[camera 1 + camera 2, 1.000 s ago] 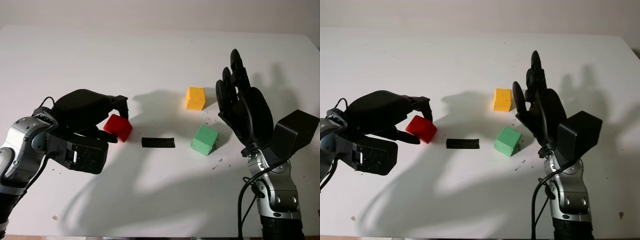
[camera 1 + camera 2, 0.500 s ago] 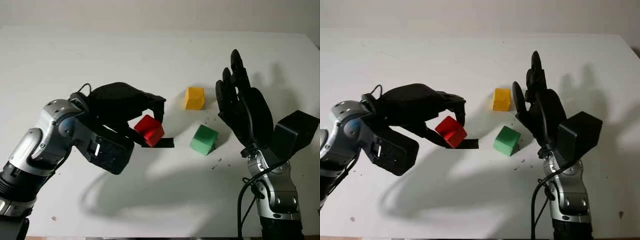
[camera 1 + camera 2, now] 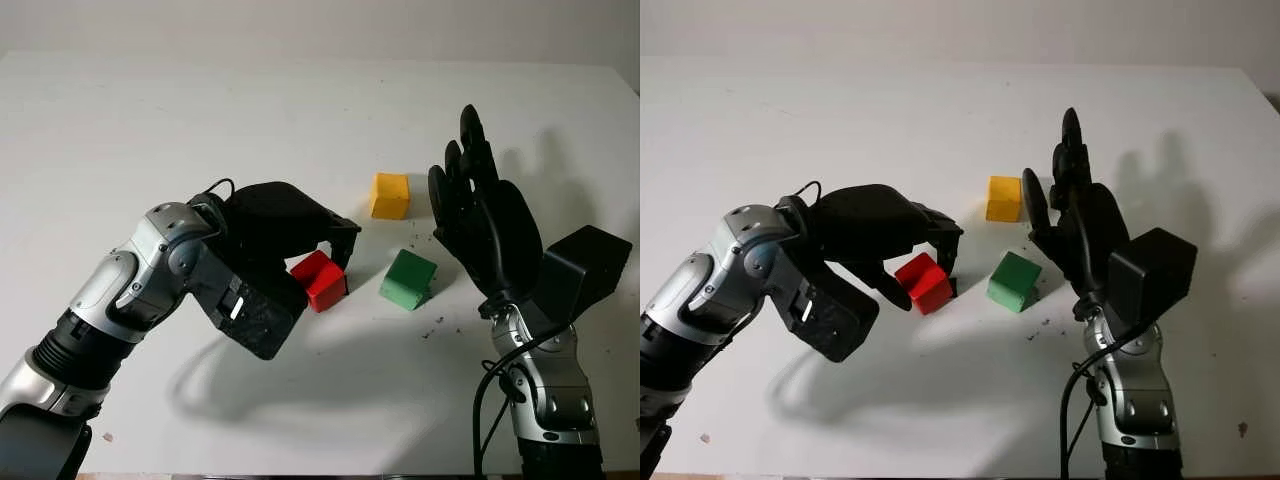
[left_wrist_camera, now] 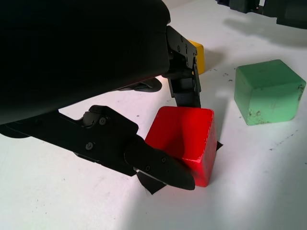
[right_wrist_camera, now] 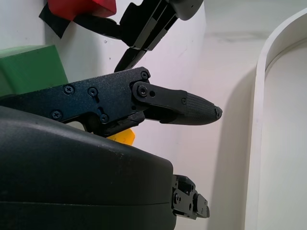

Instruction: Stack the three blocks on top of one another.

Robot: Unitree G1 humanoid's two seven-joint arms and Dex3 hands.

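- Left eye view: the red block (image 3: 320,281) is gripped by the left hand (image 3: 290,225), fingers pinched around it, low over the white table (image 3: 200,120) and over a black strip (image 4: 152,184).
- The green block (image 3: 408,279) is seen just beside the red one, on the side toward the right hand (image 3: 488,228), which is raised open next to it, holding nothing.
- The yellow block (image 3: 390,195) sits farther back, apart from both.
- The left hand is judged nearer for stacking: the green block lies a short way to its right.

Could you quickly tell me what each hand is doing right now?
Left hand: shut on the red block, beside the green block.
Right hand: open, upright beside the green block.
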